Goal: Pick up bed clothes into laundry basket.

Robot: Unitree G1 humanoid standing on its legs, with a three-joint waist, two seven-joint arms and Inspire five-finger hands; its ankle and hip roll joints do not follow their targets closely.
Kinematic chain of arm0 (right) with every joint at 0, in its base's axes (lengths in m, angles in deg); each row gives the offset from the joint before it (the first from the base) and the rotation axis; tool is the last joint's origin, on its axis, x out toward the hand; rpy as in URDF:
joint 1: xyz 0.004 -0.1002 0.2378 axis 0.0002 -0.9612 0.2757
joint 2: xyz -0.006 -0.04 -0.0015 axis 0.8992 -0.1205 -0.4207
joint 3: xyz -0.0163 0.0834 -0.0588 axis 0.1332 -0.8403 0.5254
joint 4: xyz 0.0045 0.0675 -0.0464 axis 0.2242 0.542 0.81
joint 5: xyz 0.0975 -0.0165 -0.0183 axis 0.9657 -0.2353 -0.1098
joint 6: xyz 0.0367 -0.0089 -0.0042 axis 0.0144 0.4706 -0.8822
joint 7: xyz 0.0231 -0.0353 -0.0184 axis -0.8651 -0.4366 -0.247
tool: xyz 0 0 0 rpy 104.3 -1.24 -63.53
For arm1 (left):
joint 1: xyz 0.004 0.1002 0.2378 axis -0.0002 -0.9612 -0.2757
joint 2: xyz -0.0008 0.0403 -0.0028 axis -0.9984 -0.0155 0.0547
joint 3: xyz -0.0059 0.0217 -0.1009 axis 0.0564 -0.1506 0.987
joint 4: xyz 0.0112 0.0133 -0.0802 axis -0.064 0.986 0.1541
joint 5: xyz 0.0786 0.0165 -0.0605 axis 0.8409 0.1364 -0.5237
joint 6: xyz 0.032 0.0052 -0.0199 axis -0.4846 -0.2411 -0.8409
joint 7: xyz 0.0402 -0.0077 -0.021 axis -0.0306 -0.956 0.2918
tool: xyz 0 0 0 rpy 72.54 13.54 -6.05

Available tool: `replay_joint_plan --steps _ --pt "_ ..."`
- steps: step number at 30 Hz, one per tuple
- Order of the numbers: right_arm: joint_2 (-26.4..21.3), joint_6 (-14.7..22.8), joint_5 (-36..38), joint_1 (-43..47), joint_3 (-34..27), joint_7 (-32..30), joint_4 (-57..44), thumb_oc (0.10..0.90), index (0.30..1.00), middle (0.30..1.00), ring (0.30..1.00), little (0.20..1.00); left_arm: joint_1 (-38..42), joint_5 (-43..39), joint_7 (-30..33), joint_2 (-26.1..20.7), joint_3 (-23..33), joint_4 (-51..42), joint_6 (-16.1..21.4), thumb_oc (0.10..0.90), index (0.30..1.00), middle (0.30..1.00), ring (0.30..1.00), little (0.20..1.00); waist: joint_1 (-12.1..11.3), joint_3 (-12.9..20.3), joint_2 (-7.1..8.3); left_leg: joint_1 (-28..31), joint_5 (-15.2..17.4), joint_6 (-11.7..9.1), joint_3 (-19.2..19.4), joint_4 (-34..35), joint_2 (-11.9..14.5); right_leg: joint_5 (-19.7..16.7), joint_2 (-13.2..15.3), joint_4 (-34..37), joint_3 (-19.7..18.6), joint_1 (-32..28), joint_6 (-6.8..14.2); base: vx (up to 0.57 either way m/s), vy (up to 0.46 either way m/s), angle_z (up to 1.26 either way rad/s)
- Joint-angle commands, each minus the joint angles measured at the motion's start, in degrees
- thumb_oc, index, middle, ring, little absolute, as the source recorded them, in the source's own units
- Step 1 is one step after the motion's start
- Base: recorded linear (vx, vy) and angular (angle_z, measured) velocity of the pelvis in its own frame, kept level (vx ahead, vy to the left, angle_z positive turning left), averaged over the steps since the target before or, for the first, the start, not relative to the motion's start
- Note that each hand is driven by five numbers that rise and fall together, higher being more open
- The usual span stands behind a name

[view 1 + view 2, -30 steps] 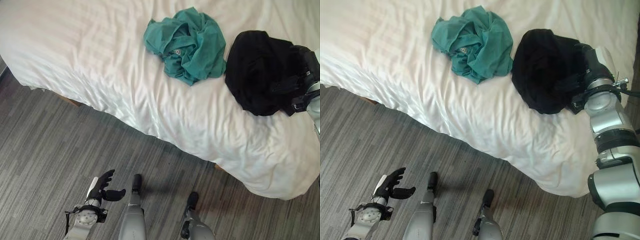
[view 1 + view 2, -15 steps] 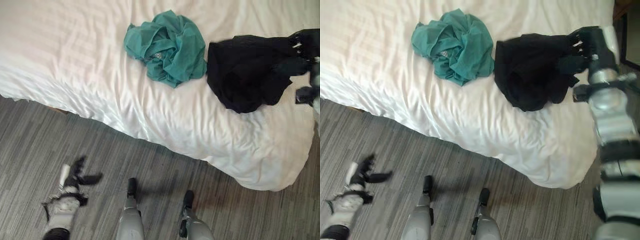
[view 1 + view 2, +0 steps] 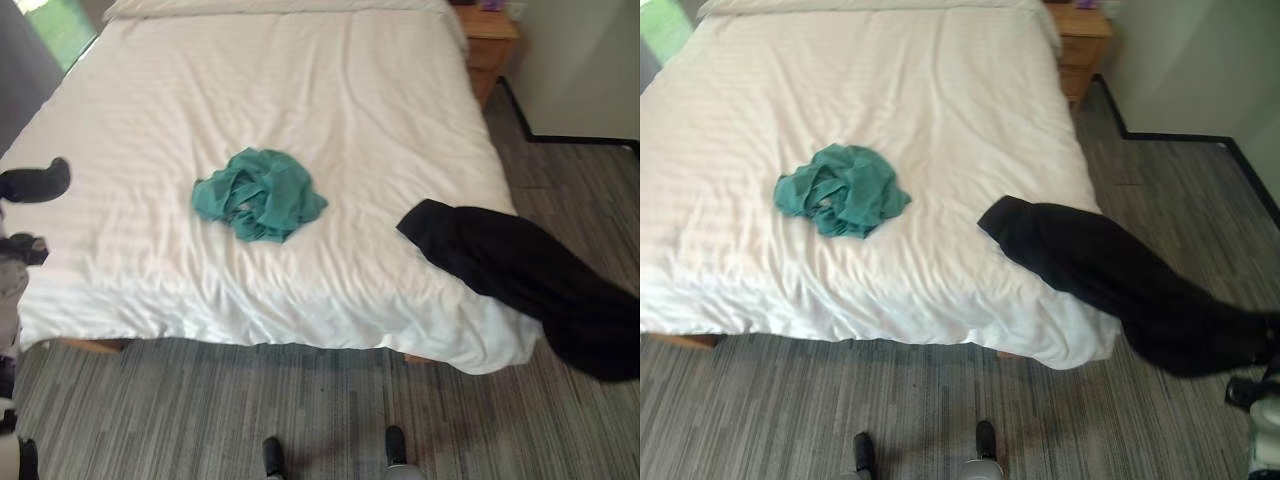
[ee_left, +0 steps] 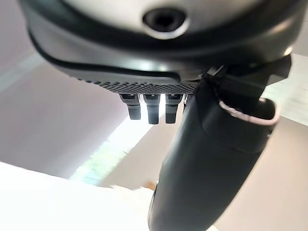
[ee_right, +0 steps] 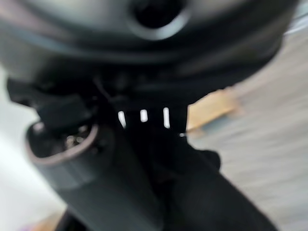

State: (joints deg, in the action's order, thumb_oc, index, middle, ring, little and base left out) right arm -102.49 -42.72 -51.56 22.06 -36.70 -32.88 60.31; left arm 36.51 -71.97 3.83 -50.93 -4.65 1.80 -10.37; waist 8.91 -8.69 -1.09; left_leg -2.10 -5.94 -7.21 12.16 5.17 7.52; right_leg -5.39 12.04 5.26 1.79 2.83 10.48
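Note:
A black garment (image 3: 1100,265) lies stretched from the white bed (image 3: 300,80) over its near right corner and hangs out over the floor. My right hand (image 5: 86,178) is shut on its far end at the lower right, and black cloth (image 5: 211,202) bunches past the thumb in the right wrist view. A crumpled teal garment (image 3: 258,193) rests in the middle of the bed, untouched. My left hand (image 3: 30,185) hovers at the bed's left side, open and holding nothing.
A wooden nightstand (image 3: 487,35) stands at the bed's far right corner, beside a pale wall (image 3: 580,60) with a dark skirting. Grey striped floor (image 3: 1160,150) runs along the bed's right side and its near edge.
The camera has pulled back, so more of the bed shows. My right hand has dragged the black garment from a heap out over the bed's corner. My left hand has risen from low at my side.

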Motion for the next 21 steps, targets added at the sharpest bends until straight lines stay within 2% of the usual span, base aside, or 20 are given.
replay_joint_plan --steps 1,2,3,4,6,9,12,17,20,21 --pt "-1.4 2.0 1.5 -2.6 1.7 0.0 0.7 0.4 0.3 0.3 0.3 0.3 11.9 2.7 -0.6 0.1 -4.6 7.5 1.8 0.8 0.9 0.9 0.9 0.9 4.3 5.6 0.1 4.6 2.0 -4.5 0.4 -0.2 3.9 -7.0 1.1 -0.3 -4.0 4.0 4.5 0.01 0.001 -0.5" --pt "-0.1 1.8 1.3 -3.7 2.4 0.5 1.0 0.4 0.3 0.3 0.3 0.3 14.3 2.5 -1.1 0.4 -6.4 10.5 1.3 0.8 0.9 0.9 0.9 0.9 5.0 5.4 0.02 4.6 2.0 -4.6 1.0 -0.2 4.1 -7.2 0.9 -0.3 -4.6 4.6 4.5 0.0 -0.004 -0.53" --pt "0.2 1.7 1.2 -3.8 2.2 0.5 1.0 0.4 0.3 0.3 0.3 0.3 15.1 2.4 -1.2 0.3 -7.2 11.1 1.5 0.8 0.9 0.9 0.9 0.9 4.7 5.5 0.2 4.5 2.0 -4.6 1.1 -0.2 4.1 -7.2 0.9 -0.3 -4.7 4.8 4.5 0.01 0.004 -0.48" --pt "1.8 1.4 0.8 -5.6 3.6 1.9 1.9 0.4 0.3 0.3 0.3 0.3 18.4 4.3 -2.3 0.2 -10.4 17.8 0.3 0.8 0.9 0.9 0.9 0.9 6.9 4.8 -0.29 4.3 1.8 -4.9 2.2 -0.2 4.4 -7.6 0.3 -0.3 -5.5 6.1 4.5 0.0 -0.006 -0.46" --pt "3.2 1.4 1.9 -5.7 4.7 2.5 5.2 0.4 0.3 0.3 0.3 0.3 23.6 6.1 -3.4 1.4 -15.3 25.1 -0.4 0.8 0.9 0.9 0.9 0.9 7.5 4.3 -0.14 3.4 1.5 -5.1 2.9 -0.2 4.7 -8.1 -0.1 -0.3 -5.9 7.8 4.5 -0.02 -0.019 -0.45" --pt "5.1 2.1 5.5 -5.6 5.0 3.0 9.1 0.4 0.3 0.3 0.3 0.3 27.6 11.3 -4.0 2.5 -19.9 33.8 -2.3 0.8 0.9 0.9 0.9 0.9 8.7 2.6 0.05 1.7 0.9 -5.4 3.6 -0.2 5.1 -8.8 -0.8 -0.3 -6.7 10.3 4.5 -0.07 -0.03 -0.37" --pt "5.8 2.6 7.6 -5.1 6.0 3.4 12.3 0.4 0.3 0.3 0.3 0.3 31.0 16.8 -4.5 3.2 -23.7 41.2 -4.3 0.8 0.9 0.9 0.9 0.9 8.7 1.5 0.42 -0.1 0.3 -5.5 3.9 -0.2 5.6 -9.3 -1.3 -0.3 -6.8 12.2 4.5 -0.05 -0.04 -0.21" --pt "6.7 3.4 11.2 -4.4 6.6 3.5 12.1 0.4 0.3 0.3 0.3 0.3 31.4 21.0 -4.9 4.1 -24.7 46.3 -6.7 0.8 0.9 0.9 0.9 0.9 8.4 -1.0 0.9 -2.7 -0.8 -5.7 3.3 -0.2 5.9 -9.7 -1.5 -0.3 -6.4 14.2 4.5 -0.06 -0.027 -0.02" --pt "7.4 3.4 10.9 -3.7 8.3 3.5 9.8 0.4 0.3 0.3 0.3 0.3 27.6 21.0 -6.4 5.0 -22.1 49.2 -7.4 0.8 0.9 0.9 0.9 0.9 8.1 -2.3 1.33 -5.0 -1.4 -5.7 2.8 -0.2 6.1 -10.0 -1.7 -0.3 -6.1 16.0 4.5 -0.1 -0.031 0.04" --pt "7.3 3.3 10.9 -3.7 8.4 3.4 9.7 0.4 0.3 0.3 0.3 0.3 27.3 21.0 -6.4 5.0 -21.9 49.2 -7.4 0.612 0.618 0.618 0.618 0.618 8.2 -2.1 1.22 -5.1 -1.4 -5.7 2.8 -0.2 6.1 -10.0 -1.7 -0.3 -6.1 16.1 4.5 -0.09 -0.04 0.05"
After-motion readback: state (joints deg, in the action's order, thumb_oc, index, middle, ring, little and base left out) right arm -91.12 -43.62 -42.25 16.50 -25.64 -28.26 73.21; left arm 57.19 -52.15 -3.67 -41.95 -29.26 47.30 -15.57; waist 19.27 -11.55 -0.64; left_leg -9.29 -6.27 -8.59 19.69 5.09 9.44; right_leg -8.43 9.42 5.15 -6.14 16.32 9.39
